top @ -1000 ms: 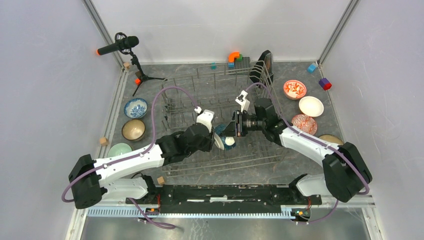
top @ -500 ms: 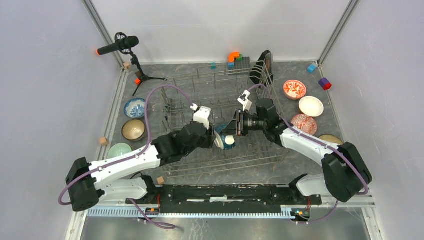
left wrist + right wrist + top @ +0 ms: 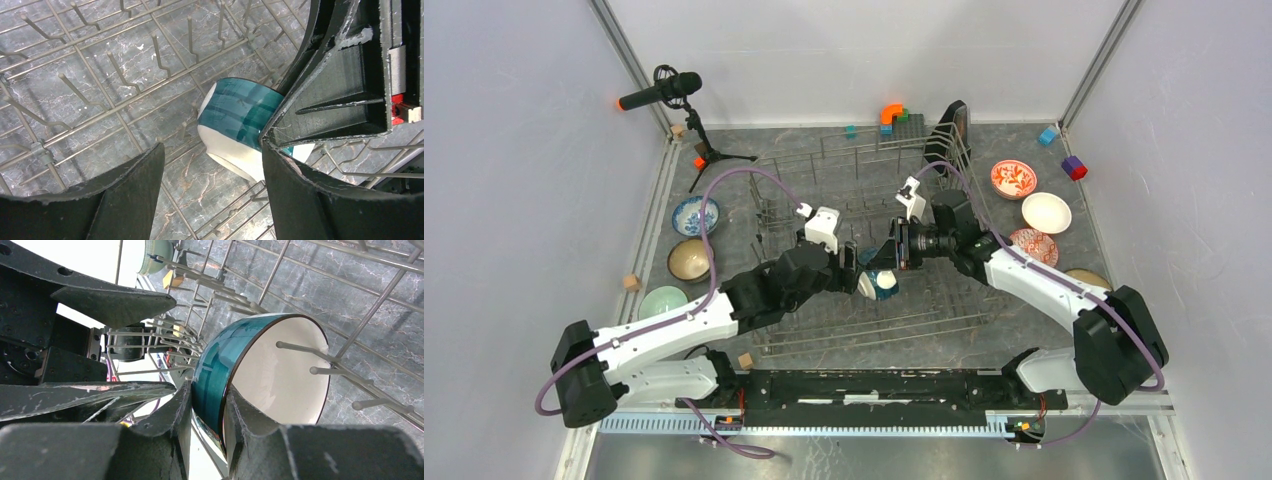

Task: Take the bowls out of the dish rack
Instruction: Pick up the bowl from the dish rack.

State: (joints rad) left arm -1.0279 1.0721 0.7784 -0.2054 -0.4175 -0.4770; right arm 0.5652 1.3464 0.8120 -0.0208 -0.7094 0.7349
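Note:
A teal bowl with a white base stands on edge among the tines in the middle of the grey wire dish rack. My right gripper is shut on its rim, one finger inside and one outside, as the right wrist view shows for the bowl and gripper. My left gripper is open and empty just left of the bowl. In the left wrist view the bowl lies beyond the open gripper, beside its right finger.
Blue-white, tan and mint bowls sit on the table left of the rack. Red-floral, white and red-lattice bowls sit right of it. A microphone tripod stands far left; blocks lie behind.
My left arm's wrist has risen a little, and its gripper stays open beside the bowl. My right gripper keeps its hold on the teal bowl, nearly in place.

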